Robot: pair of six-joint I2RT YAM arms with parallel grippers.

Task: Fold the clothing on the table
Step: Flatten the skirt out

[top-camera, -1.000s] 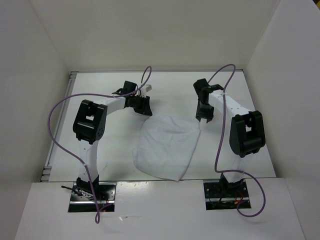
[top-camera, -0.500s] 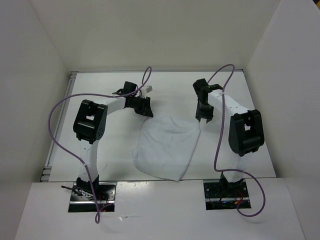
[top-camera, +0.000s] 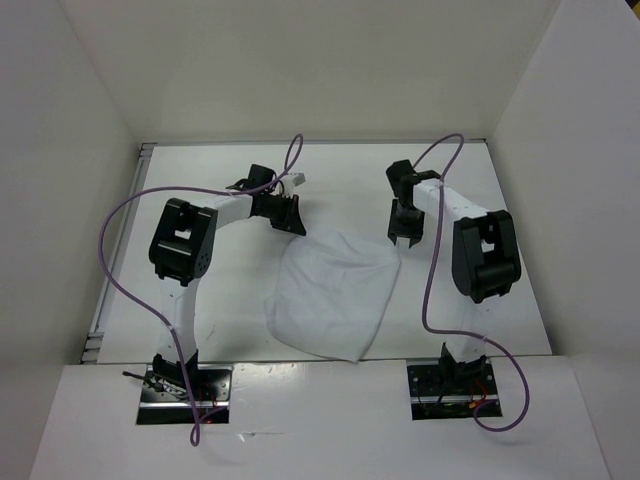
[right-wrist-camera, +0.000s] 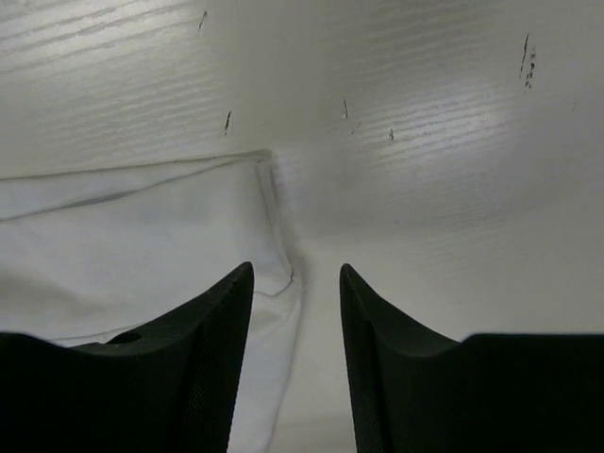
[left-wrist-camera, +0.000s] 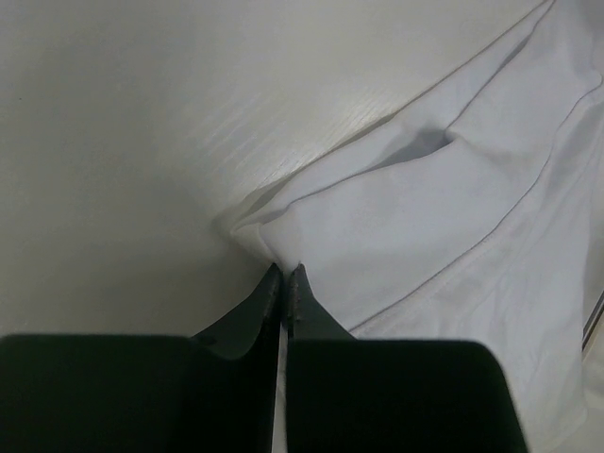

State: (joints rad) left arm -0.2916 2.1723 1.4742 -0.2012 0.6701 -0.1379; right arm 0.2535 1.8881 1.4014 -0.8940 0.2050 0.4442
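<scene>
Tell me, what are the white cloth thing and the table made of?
White garment: looks like thin, soft fabric with a matte finish. It creases, folds over itself and shows a stitched seam line. Table: seems to be a hard white board, maybe laminate or painted wood, with a faint sheen. Fine parallel streaks and small dark scuffs show on it.

Light: bright, soft and even from above; the white table [top-camera: 340,185] and walls nearly merged in tone.
Glare: pale sheen streaked the table's grain in both wrist views.
Shadows: soft, deepest under a fold of the clothing [left-wrist-camera: 425,236].
Exposure: the left gripper [left-wrist-camera: 285,274] and right gripper [right-wrist-camera: 296,283] were near-black, detail lost.
Focus: fingers slightly blurred along the bottom edges.
</scene>
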